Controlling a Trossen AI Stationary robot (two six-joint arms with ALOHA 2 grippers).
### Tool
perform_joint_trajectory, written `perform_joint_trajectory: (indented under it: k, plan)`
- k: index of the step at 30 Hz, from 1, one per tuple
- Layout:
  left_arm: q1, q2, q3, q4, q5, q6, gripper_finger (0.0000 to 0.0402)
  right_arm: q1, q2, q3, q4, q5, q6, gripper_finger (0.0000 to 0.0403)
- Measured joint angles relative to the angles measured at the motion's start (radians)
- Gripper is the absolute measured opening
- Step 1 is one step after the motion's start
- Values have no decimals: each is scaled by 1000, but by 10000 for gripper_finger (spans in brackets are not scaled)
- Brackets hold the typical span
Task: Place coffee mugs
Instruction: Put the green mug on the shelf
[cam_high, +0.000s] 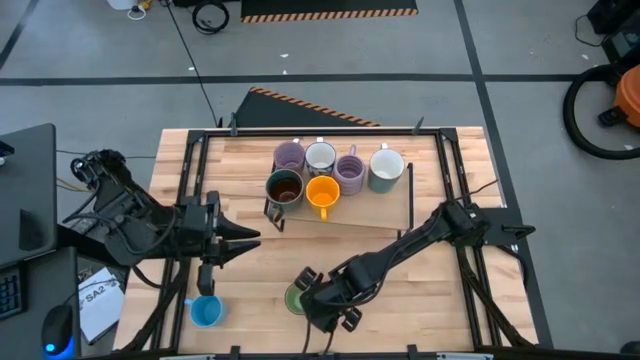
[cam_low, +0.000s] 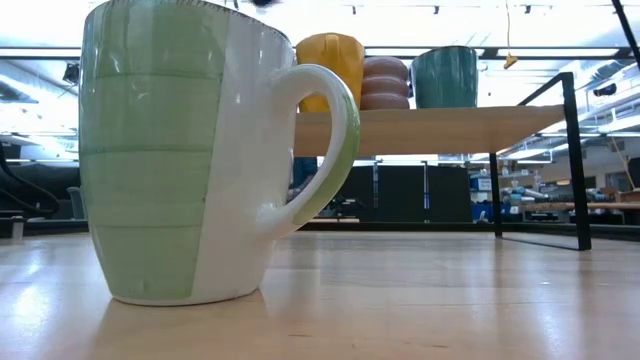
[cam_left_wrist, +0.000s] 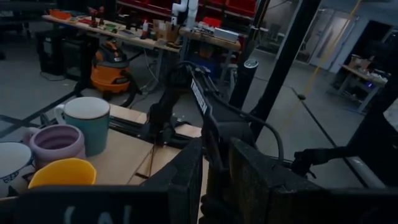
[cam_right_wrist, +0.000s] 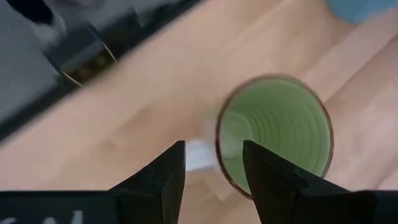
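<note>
Presently, near edge: right gripper (cam_right_wrist: 212, 163) hangs above the green ribbed ceramic mug (cam_right_wrist: 273, 134), fingers spread and straddling its rim by the handle, probably lining up a pinch on the wall.
Near left: small blue mug (cam_high: 205, 312) stands alone on the pale wooden table (cam_high: 250, 275), apparently awaiting its turn.
Left middle: left gripper (cam_high: 252, 237) waits above the table; its fingers are parted a little.
Far: six mugs, among them the orange mug (cam_high: 322, 192) and dark brown mug (cam_high: 284, 187), cluster on a raised wooden shelf (cam_low: 420, 130), likely already placed.
</note>
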Motion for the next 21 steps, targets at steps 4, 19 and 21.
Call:
perform_joint_trajectory:
  k: [4,19,21]
  plan:
    - [0,0,0,-7,0,2,84,-1,10,-4,-21,56,-62,160]
    - [0,0,0,-26,0,-2,84,-15,8,-112,40,81,-217,126]
    - [-2,0,0,-33,0,-2,84,-16,9,-114,46,80,-225,118]
